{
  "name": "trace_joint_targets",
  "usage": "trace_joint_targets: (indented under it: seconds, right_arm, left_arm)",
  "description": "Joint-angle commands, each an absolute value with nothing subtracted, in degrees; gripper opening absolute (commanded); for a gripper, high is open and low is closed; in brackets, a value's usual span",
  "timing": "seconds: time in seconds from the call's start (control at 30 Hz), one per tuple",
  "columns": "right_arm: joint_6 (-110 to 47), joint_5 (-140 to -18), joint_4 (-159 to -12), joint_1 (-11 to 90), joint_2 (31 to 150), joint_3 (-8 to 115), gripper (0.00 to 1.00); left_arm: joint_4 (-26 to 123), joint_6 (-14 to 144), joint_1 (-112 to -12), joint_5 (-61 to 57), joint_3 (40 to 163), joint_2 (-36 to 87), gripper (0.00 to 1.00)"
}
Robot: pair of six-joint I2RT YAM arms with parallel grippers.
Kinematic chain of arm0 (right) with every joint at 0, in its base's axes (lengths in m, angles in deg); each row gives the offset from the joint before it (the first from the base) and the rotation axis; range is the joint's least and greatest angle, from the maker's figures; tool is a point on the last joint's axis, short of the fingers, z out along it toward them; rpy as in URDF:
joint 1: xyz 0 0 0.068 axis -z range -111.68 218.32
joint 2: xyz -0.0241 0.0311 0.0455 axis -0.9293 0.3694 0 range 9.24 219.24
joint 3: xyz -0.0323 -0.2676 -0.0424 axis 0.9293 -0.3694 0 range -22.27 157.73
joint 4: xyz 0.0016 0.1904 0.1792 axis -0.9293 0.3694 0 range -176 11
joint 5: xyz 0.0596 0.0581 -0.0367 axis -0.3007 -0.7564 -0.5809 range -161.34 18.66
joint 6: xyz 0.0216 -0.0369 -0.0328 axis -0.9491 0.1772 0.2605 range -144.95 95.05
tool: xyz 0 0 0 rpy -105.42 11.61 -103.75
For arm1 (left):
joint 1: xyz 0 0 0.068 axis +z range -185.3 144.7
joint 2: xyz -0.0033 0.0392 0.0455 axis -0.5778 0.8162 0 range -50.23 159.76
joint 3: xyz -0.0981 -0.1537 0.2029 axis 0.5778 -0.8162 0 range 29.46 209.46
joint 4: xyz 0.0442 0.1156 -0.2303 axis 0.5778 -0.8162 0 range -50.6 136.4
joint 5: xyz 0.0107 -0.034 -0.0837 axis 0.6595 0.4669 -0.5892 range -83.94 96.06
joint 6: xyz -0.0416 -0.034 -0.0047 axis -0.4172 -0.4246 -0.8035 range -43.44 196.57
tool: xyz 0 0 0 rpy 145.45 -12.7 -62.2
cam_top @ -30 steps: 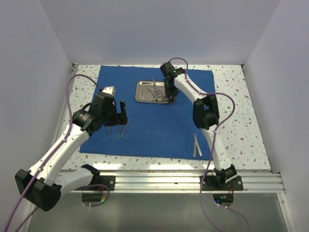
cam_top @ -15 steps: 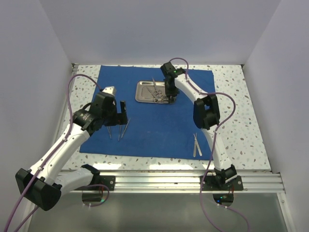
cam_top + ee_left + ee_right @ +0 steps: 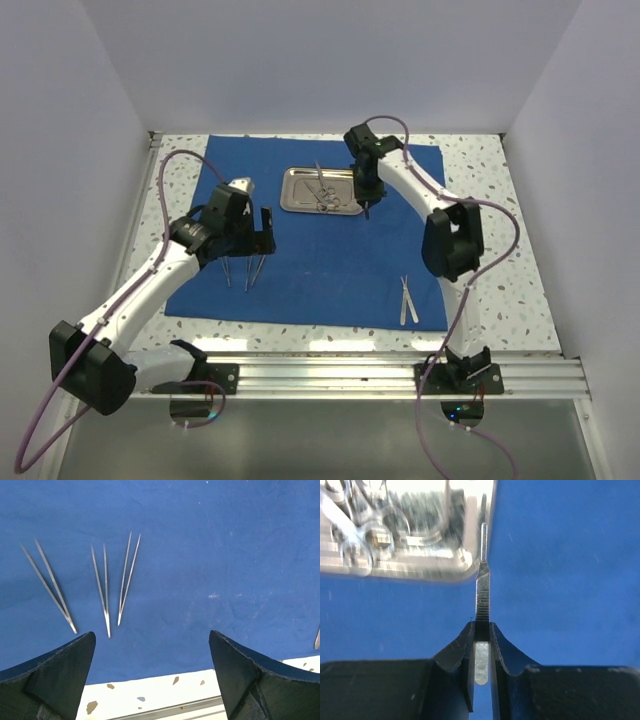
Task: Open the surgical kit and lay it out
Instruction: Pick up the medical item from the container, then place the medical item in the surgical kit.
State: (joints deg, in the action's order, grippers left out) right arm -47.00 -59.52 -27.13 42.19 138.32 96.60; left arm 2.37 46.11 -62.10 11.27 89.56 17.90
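— Where's the kit?
— The blue cloth wrap (image 3: 330,270) lies spread flat on the counter (image 3: 490,260), under both grippers. The steel tray (image 3: 295,195) sits on it just left of the right gripper (image 3: 481,630), with ring-handled instruments (image 3: 322,192) inside
— And that gripper?
— Clenched on a slim ribbed silver tool (image 3: 482,592); the tool's tip reaches ahead of the fingers, beside the tray's corner
— The left one?
— The left gripper (image 3: 152,640) is released, jaws wide, above the cloth. Three tweezers (image 3: 105,590) lie side by side just ahead, nearer its left finger. Another silver pair (image 3: 407,300) lies on the cloth well behind the right gripper, towards that arm's base
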Motion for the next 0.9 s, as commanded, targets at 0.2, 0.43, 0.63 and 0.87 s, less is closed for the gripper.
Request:
trace_joint_targets:
  seconds: [0.2,0.43,0.63,0.87]
  right_arm:
    - [-48.1,-62.4,-31.0,42.4,108.8,66.4,0.00]
    - [-53.3,-70.5,-37.9,42.1,90.5,37.2,0.00]
    - [-53.9,-70.0,-38.5,42.0,84.1,29.8,0.11]
    - [-55.1,-68.6,-36.6,42.0,81.1,28.9,0.72]
  left_arm:
    - [10.3,43.3,-62.4,10.9,97.9,30.3,0.99]
    - [12.5,43.6,-62.5,12.0,112.9,46.6,0.97]
    - [9.4,43.5,-62.5,13.2,129.9,61.8,0.97]
    - [6.8,42.6,-62.5,13.2,144.1,78.0,0.93]
